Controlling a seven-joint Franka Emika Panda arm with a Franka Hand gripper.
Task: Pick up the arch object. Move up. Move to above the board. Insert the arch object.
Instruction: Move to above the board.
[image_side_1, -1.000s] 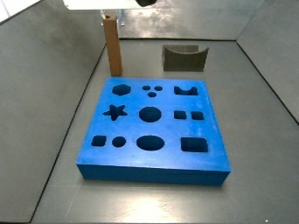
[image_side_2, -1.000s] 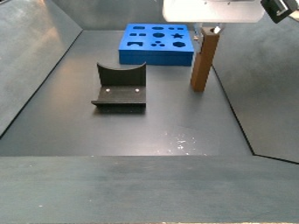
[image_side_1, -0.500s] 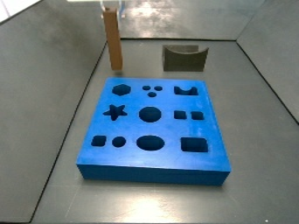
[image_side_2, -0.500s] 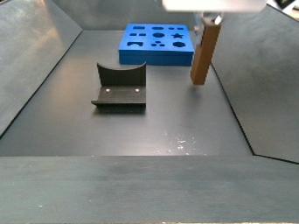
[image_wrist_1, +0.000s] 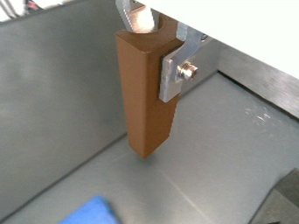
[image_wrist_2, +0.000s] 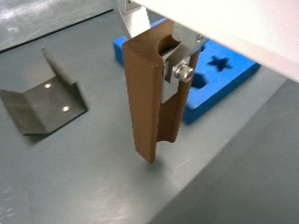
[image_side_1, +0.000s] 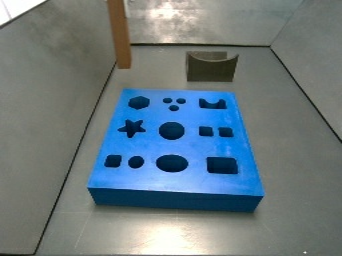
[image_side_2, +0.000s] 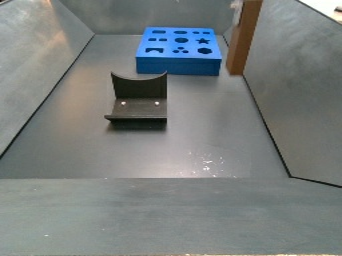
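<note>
The arch object is a tall orange-brown wooden column with a notched top end, also seen in a wrist view. My gripper is shut on its top end, with a silver finger pressed against its side. The column hangs upright, clear of the grey floor. In both side views the column shows, cut off by the frame edge, and the gripper is mostly out of view. The blue board with dark cut-outs lies flat beside and below the column, also seen in other views.
The dark fixture stands on the floor apart from the board, also seen in other views. Grey walls enclose the floor on all sides.
The gripper has risen with the arch object, lifting it off the floor. The gripper body has left the top of both side views.
</note>
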